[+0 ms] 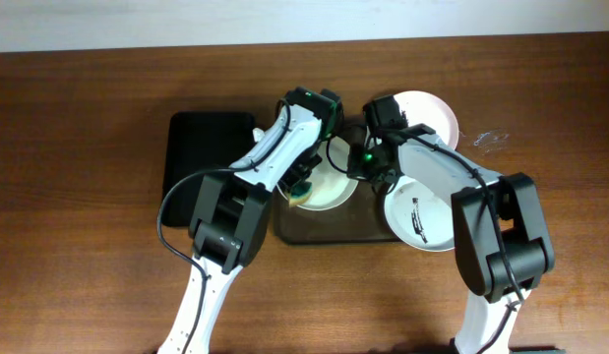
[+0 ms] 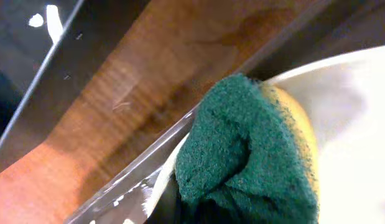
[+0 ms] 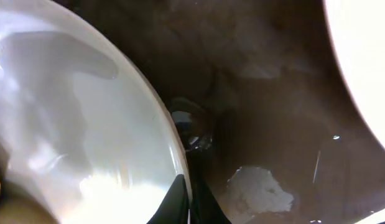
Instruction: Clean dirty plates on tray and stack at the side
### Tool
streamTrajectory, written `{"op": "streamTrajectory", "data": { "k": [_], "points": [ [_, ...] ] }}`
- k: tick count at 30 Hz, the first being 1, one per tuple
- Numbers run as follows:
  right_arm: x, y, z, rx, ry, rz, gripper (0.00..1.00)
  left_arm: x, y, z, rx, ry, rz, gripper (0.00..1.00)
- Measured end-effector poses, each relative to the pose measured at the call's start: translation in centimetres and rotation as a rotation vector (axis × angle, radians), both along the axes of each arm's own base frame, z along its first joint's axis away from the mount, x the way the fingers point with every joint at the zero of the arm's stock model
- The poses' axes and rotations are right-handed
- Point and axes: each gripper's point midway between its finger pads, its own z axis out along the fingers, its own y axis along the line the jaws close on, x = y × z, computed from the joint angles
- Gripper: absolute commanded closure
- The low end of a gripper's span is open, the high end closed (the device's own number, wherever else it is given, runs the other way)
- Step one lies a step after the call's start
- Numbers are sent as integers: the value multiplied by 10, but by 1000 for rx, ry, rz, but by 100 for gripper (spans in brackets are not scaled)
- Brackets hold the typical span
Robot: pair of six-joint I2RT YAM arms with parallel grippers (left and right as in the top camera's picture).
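A brown wooden table [image 1: 88, 246] fills the room's working space, and in the middle of it lies the dark brown-grey tray [image 1: 329, 228], much of it covered by the two arms that lean in over it from the near edge. To its left, just beside it, a smaller black tray [image 1: 211, 147] sits flat on the wood with nothing in it. Inside the big tray, toward its left end, lies the middle plate [image 1: 329, 192], white and half hidden under the left arm. At the tray's right end sits the streaked plate [image 1: 427, 211], a black smear across its face; I cannot tell whether it lies wholly inside the rim. The third plate [image 1: 432, 113] is at the far right corner, plain white where it shows, partly covered by the right arm. The left gripper [image 1: 304, 184] is closed on a sponge [image 2: 242, 155], green scouring side over yellow foam, pressed against the middle plate just inside its edge. The right gripper [image 3: 187, 196] is clamped on that same plate's rim, one dark finger on each side. Well to the right, a small clear scrap [image 1: 491, 138] glints on the bare wood.
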Motion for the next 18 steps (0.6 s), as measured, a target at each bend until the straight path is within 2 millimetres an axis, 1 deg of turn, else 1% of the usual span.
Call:
{"op": "streamTrajectory", "data": {
  "k": [1, 3, 6, 8, 10, 12, 14, 16, 17, 18],
  "points": [
    [0, 1, 0, 2, 1, 4, 96, -2, -1, 0, -6, 16, -33, 100],
    [-1, 0, 0, 1, 1, 4, 96, -1, -7, -3, -67, 61, -178, 100],
    [1, -4, 0, -15, -3, -4, 96, 11, -26, -9, -244, 93, -464, 100],
    [4, -13, 0, -34, -9, -30, 96, 30, -42, -8, -366, 35, -607, 100],
    [6, -17, 0, -46, -14, -39, 96, 45, -47, -7, -431, -14, -661, 100],
    [7, -18, 1, -46, -16, -50, 96, 68, -45, -4, -491, -94, -676, 100],
    [7, -16, 1, -39, -15, -54, 96, 87, -37, 3, -526, -136, -667, 100],
    [6, -15, 1, -36, -16, -50, 96, 117, -17, 35, -524, -213, -673, 100],
    [6, -15, 1, -38, -14, -45, 96, 135, 5, 67, -501, -276, -673, 100],
    [6, -15, 1, -37, -14, -44, 96, 149, 28, 101, -473, -343, -672, 100]
  ]
}}
